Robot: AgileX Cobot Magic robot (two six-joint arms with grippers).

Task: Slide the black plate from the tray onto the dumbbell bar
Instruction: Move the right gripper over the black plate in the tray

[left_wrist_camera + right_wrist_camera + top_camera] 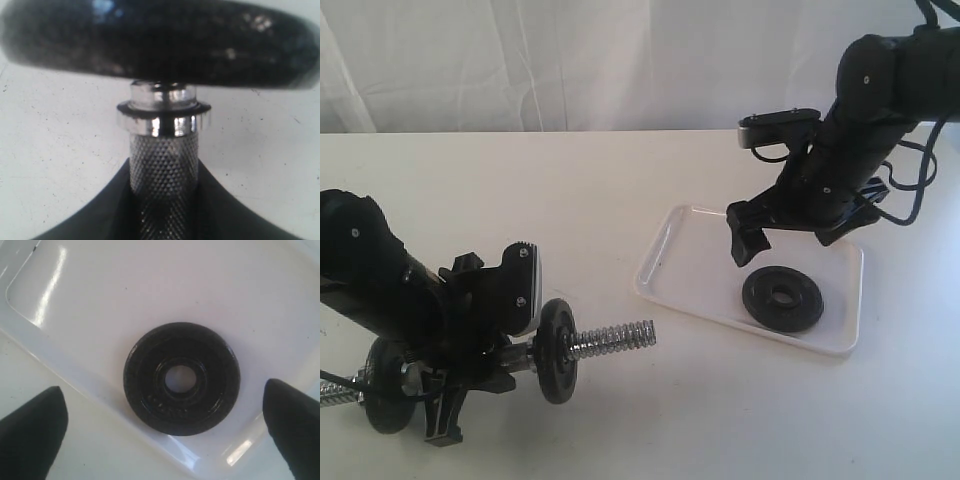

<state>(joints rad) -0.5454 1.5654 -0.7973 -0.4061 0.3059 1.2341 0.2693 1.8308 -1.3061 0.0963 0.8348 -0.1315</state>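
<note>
The right pincer [161, 385] hangs over the tray [692, 262] with its two fingers spread wide and nothing between them. In the right wrist view the black plate [182, 378] lies below the gap, clear of both fingers [35, 432]. That plate lies flat on the tray floor with its centre hole facing up, close to the tray's long rim on the camera side of the exterior view and apart from the other rims. It is the only thing in the tray. The left pincer [162, 200] is well away from the tray, to its left in the exterior view. It is clamped on the knurled grip of the dumbbell bar [610, 342] and holds it off the table [520, 200]. The bar's bare threaded tip points toward the tray and stops well short of it. Two more discs sit on the bar: one disc [557, 350] just behind the threaded tip on the tray side of the pincer, and a second disc [388, 395] on the side farther from the tray. That makes three black discs, one tray, one bar and two pincers. A white curtain [570, 60] hangs beyond the table's far edge.
</note>
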